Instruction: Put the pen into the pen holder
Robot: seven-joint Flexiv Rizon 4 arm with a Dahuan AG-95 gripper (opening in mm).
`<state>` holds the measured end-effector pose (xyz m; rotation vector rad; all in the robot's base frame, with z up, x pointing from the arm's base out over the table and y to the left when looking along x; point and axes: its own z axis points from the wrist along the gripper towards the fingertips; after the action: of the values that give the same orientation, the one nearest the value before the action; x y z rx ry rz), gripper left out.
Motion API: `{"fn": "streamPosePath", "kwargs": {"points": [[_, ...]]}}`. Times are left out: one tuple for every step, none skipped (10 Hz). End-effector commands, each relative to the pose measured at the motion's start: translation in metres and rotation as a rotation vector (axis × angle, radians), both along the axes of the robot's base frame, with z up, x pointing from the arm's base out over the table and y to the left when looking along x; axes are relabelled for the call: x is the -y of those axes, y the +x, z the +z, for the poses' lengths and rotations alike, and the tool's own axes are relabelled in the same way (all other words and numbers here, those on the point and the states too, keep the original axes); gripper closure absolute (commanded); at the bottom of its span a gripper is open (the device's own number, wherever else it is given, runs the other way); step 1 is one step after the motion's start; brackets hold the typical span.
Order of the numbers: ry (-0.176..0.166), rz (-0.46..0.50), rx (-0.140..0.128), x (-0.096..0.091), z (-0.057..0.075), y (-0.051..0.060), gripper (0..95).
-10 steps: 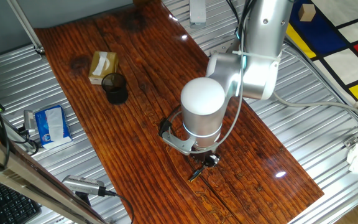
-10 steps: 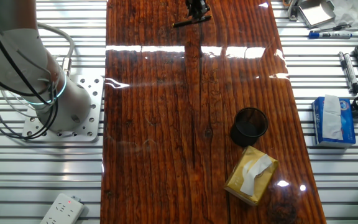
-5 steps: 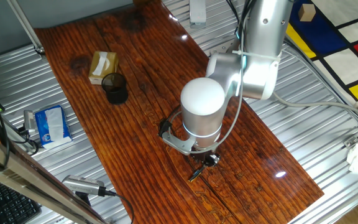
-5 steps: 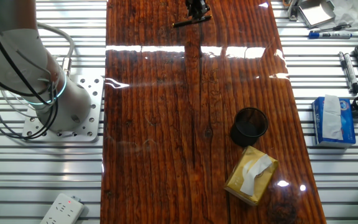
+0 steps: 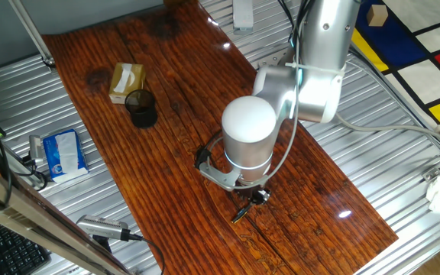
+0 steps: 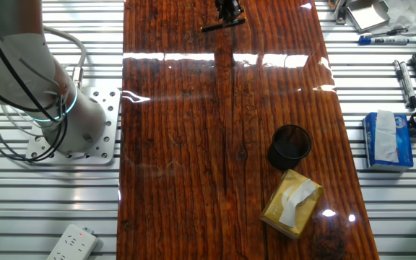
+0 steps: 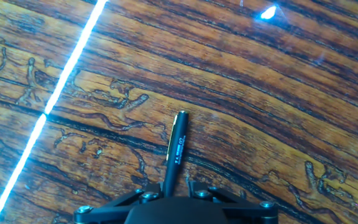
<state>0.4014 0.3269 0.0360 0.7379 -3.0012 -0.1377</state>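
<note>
The pen (image 7: 176, 146) is thin and dark with a gold clip and lies low on the wooden table (image 5: 174, 99). In the hand view it runs out from between my fingers. My gripper (image 7: 169, 188) is down at the table with its jaws close on both sides of the pen's rear end. In one fixed view the pen (image 5: 240, 214) pokes out below the gripper (image 5: 257, 197). In the other fixed view the pen (image 6: 222, 26) lies by the gripper (image 6: 230, 9) at the top edge. The pen holder (image 5: 141, 107) is a dark cup, far from the gripper; it also shows in the other fixed view (image 6: 289, 146).
A yellowish cardboard box (image 5: 126, 81) stands right beside the cup (image 6: 290, 204). A blue tissue pack (image 5: 61, 153) lies off the table on the metal bench. Pens and clutter (image 6: 383, 40) lie beyond the table's edge. The arm's base (image 6: 71, 123) stands beside the table.
</note>
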Motion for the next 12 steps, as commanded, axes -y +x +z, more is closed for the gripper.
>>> {"fn": "streamPosePath", "kwargs": {"points": [[-0.006,-0.021,0.001,0.000,-0.001,0.000,76.0],[-0.005,-0.045,-0.001,0.000,-0.001,0.000,76.0],[-0.005,-0.074,-0.003,0.000,-0.001,0.000,76.0],[-0.002,-0.091,-0.005,0.000,-0.002,0.000,76.0],[-0.004,-0.101,-0.006,0.000,-0.003,-0.001,76.0],[-0.005,-0.102,-0.006,0.001,-0.005,-0.002,76.0],[-0.004,-0.103,-0.004,0.002,-0.009,-0.006,76.0],[-0.003,-0.102,-0.003,0.002,-0.012,-0.011,76.0],[-0.003,-0.101,-0.003,0.001,-0.014,-0.015,76.0],[-0.003,-0.101,-0.002,0.000,-0.015,-0.019,76.0],[-0.003,-0.099,0.000,-0.001,-0.016,-0.023,76.0],[-0.003,-0.096,0.003,-0.002,-0.018,-0.025,76.0]]}}
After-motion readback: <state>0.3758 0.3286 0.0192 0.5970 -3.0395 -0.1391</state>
